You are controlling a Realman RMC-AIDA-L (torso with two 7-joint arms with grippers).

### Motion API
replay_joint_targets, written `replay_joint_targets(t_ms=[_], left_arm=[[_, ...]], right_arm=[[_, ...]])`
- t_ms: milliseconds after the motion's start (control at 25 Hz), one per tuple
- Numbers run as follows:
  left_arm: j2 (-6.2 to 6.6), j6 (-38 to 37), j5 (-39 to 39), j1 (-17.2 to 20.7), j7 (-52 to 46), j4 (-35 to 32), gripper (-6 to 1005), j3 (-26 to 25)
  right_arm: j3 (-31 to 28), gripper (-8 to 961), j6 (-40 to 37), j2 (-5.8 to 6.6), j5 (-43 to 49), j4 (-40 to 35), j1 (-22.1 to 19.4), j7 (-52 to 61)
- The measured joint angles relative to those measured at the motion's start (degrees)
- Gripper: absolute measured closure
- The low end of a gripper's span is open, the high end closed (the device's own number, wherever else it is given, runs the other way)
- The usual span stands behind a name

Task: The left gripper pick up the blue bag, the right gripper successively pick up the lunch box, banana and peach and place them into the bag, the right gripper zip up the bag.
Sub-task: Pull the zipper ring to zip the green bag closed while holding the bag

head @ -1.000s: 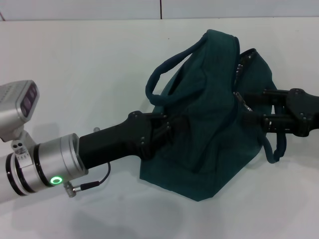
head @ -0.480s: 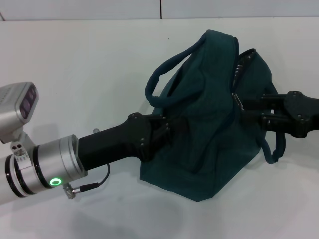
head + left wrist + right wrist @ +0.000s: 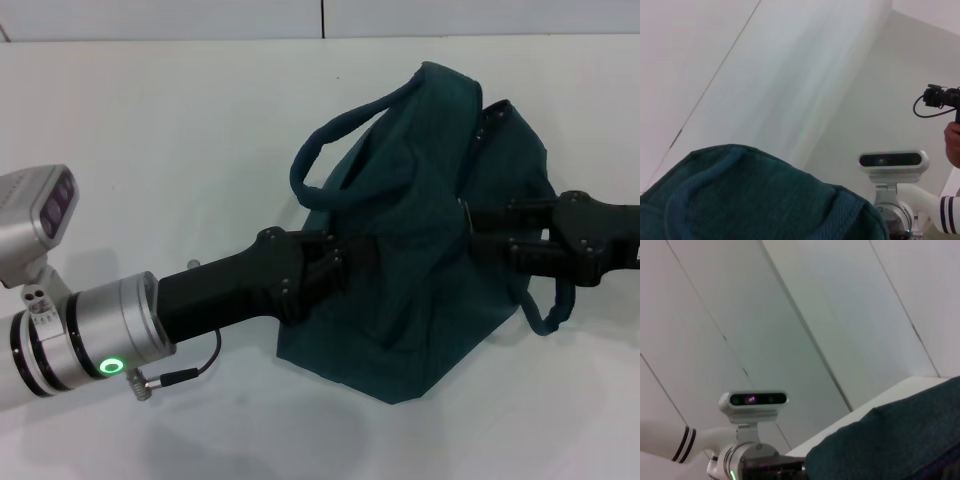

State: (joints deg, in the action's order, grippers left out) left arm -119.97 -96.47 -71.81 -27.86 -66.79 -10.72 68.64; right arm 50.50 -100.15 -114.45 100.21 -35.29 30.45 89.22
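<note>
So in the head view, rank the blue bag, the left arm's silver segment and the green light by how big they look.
1. The blue bag, clearly largest.
2. The silver segment of the left arm; it sits nearer the camera, so it probably looks bigger than it is.
3. The green light, a small ring on that segment.

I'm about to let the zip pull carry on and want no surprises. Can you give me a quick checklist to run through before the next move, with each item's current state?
1. left gripper on the blue bag: ok, its fingers press into the bag's side fabric.
2. right gripper at the zipper line on the bag's top seam: ok, its tip meets the seam.
3. Zipper pull actually held: cannot tell, it is hidden between fabric and fingers.
4. Lunch box, banana and peach inside: cannot tell, none shows in any view.
5. Near loop handle clear of both grippers: ok, it arches free.
6. Bag resting on the white table: ok.
</note>
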Motion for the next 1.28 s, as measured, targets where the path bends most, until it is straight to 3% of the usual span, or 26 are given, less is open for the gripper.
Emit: replay_joint_targets(t_ms=[360, 800, 1000, 1280], left_arm=[[0.0, -0.12, 0.0, -0.04, -0.08, 0.0, 957, -0.11], [0.0, -0.21, 0.0, -0.1, -0.1, -0.08, 957, 0.0], [0.0, -0.21, 0.0, 0.0, -0.1, -0.09, 957, 0.0], [0.0, -0.21, 0.0, 0.0, -0.1, -0.09, 957, 0.0]], right_arm=[[-0.31, 513, -0.16, 0.18, 0.35, 0.4, 0.31, 1.2], [-0.51, 601, -0.48, 0.47, 0.08, 0.41, 0.24, 1.54], [-0.49, 731, -0.57, 0.35, 0.06, 0.4, -0.01, 1.57], [-0.75, 738, -0.56, 0.45, -0.36, 0.31, -0.96, 1.57]])
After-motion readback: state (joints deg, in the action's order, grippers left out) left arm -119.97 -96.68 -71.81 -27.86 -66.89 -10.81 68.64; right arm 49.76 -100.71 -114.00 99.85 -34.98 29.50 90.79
